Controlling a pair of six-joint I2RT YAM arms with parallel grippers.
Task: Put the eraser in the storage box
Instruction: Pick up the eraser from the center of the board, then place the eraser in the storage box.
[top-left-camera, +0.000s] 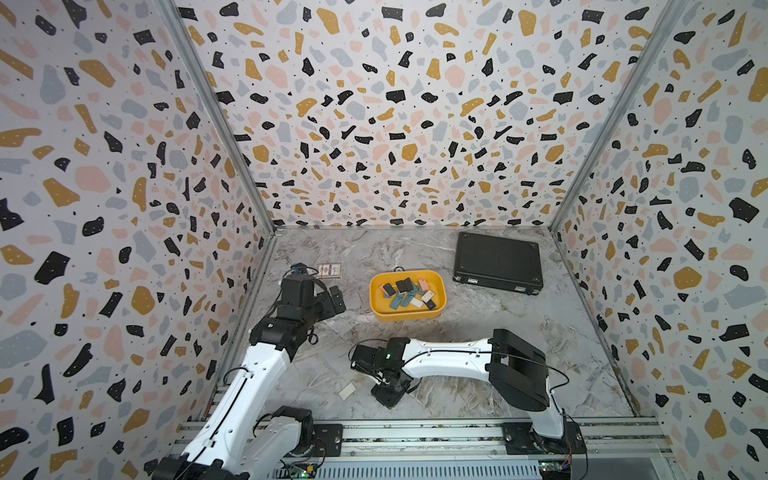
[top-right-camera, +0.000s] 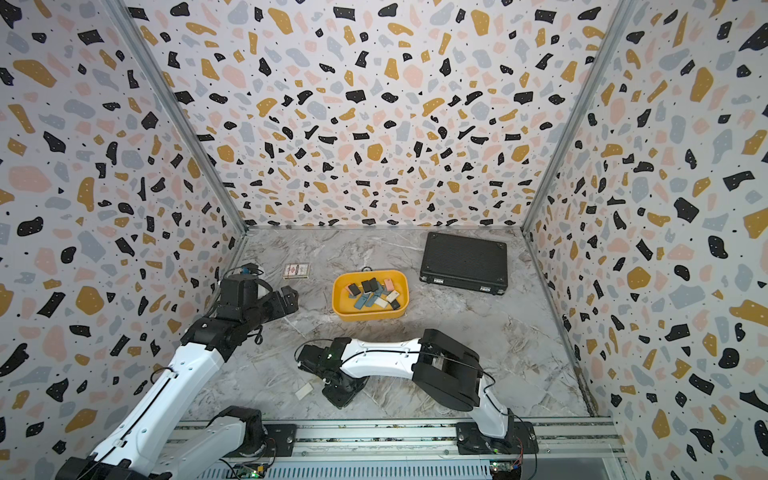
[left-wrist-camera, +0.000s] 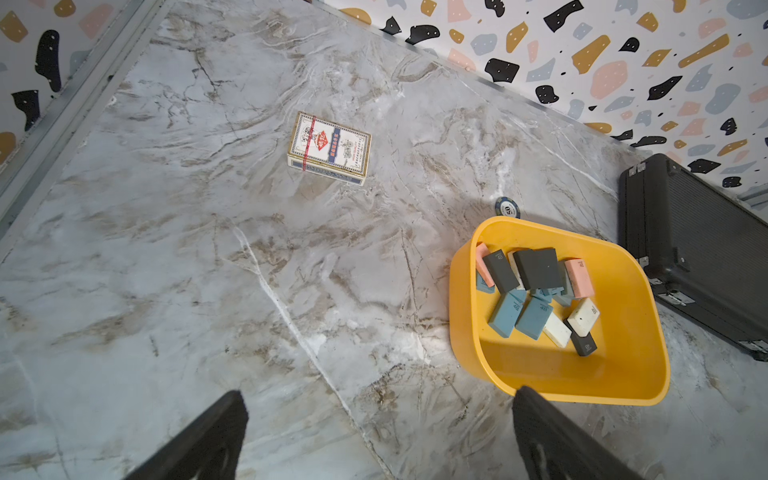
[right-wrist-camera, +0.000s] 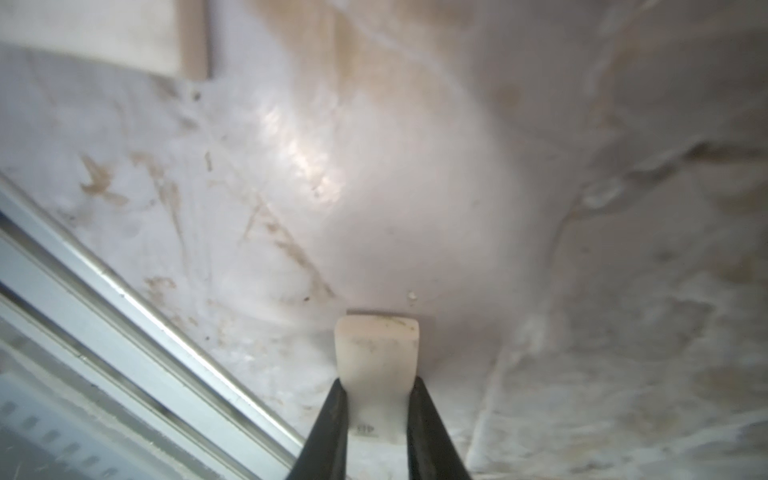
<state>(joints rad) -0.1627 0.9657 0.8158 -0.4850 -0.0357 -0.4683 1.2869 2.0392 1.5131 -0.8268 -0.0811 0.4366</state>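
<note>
My right gripper is shut on a white eraser, held low over the marble table near its front edge. In both top views that gripper points down and hides the eraser it holds. A second white eraser lies flat on the table just left of it. The storage box, a shallow yellow tub, sits mid-table and holds several erasers. My left gripper hangs open and empty to the left of the box.
A black latched case lies at the back right. A printed card pack sits at the back left, and a poker chip rests behind the box. An aluminium rail runs along the front edge, close to the right gripper.
</note>
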